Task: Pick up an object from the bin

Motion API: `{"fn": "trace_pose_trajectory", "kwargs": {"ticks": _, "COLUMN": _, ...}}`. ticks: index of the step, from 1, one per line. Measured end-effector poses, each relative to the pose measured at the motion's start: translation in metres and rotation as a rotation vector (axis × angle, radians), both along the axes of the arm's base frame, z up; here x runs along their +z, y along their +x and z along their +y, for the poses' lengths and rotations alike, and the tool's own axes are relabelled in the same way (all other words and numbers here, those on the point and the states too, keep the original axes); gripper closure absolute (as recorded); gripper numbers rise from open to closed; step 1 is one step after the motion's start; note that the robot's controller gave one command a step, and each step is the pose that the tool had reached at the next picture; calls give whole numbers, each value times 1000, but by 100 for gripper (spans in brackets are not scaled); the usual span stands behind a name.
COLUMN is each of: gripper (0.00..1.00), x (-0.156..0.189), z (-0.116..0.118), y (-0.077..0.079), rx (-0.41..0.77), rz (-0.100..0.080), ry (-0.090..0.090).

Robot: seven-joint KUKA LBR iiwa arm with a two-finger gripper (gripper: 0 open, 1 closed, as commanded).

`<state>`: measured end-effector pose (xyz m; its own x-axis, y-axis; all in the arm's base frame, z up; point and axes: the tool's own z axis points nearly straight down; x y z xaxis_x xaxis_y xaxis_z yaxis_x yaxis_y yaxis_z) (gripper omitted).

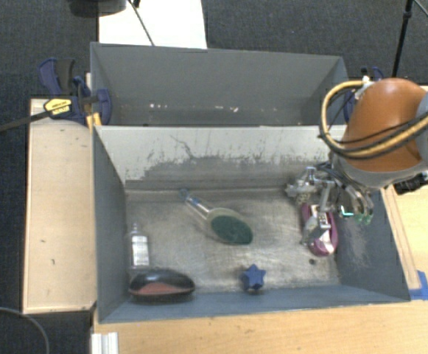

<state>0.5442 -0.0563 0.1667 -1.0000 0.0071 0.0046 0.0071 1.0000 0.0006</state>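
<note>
One camera sat above the grey bin (221, 87), looked down at a slant from its near side, faced the far wall, framed the whole bin, arm (390, 124) at the right edge.

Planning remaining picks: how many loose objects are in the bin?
5: green brush mid-floor, blue star front centre, dark oval front-left, clear bottle beside it, purple item at the end effector. The arm may hide more.

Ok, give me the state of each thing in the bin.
brush: lying flat mid-floor.
blue star: flat near the bin's front wall.
dark mouse-shaped thing: resting in the front left corner.
small clear bottle: by the left wall, pose unclear.
purple thing: right side, partly under the arm's end.
arm: reaching down into the right side.
</note>
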Motion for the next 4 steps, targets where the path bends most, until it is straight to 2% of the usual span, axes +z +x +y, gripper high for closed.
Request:
{"fn": "trace_pose_trajectory", "kwargs": {"ticks": 1, "gripper": 0, "x": -94, "z": 158, "y": 21, "rx": 214, "rz": -12, "ry": 1}}
{"fn": "trace_pose_trajectory", "kwargs": {"ticks": 2, "gripper": 0, "x": -65, "z": 139, "y": 16, "rx": 128, "rz": -11, "ry": 0}}
{"fn": "trace_pose_trajectory", "kwargs": {"ticks": 3, "gripper": 0, "x": -66, "z": 139, "y": 9, "rx": 20, "rz": -5, "ry": 0}}
{"fn": "trace_pose_trajectory", "kwargs": {"ticks": 4, "gripper": 0, "x": -94, "z": 134, "y": 7, "rx": -82, "rz": -11, "ry": 2}}
